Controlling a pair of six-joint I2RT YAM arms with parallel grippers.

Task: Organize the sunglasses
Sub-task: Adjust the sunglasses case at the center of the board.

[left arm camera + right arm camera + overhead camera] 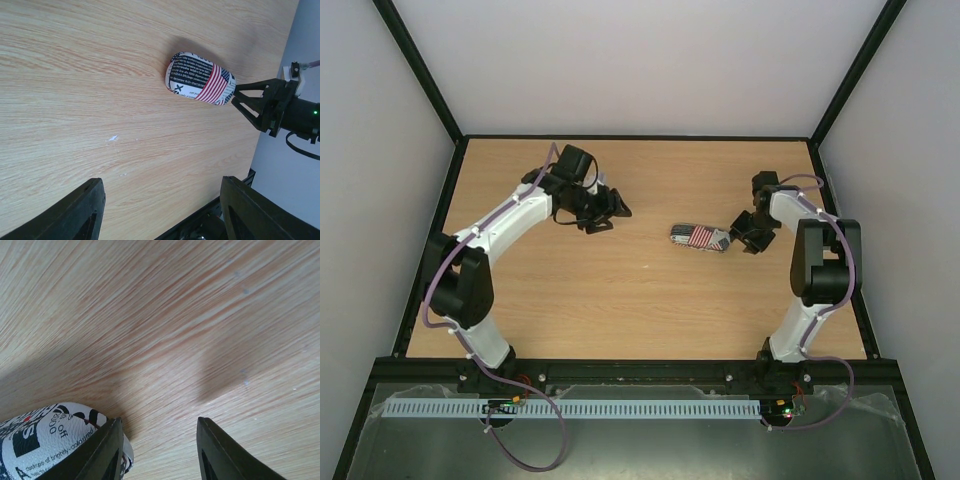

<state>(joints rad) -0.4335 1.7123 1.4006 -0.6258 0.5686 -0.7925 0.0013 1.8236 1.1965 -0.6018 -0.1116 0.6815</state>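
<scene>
1. The sunglasses are not showing in any view. They may be lying inside the shut flag-patterned case [700, 238], but I cannot tell.
2. The right pincer [752, 240] is standing partly open and empty, just beside the case's end. A careless nudge risks sending the case sliding or spinning across the bench [620, 300].
3. The left pincer [610, 220] is hanging wide open, gripping nothing, well apart from the case. Only a pale speck [113, 138] is lying between them.

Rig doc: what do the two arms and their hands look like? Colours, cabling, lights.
Both alike: left arm and right arm have white link shells with bulky black joint housings. A purple cable runs along each and loops at the base. The left hand and right hand are black with two flat, wedge-shaped fingers. A green light glows on the right wrist.
</scene>
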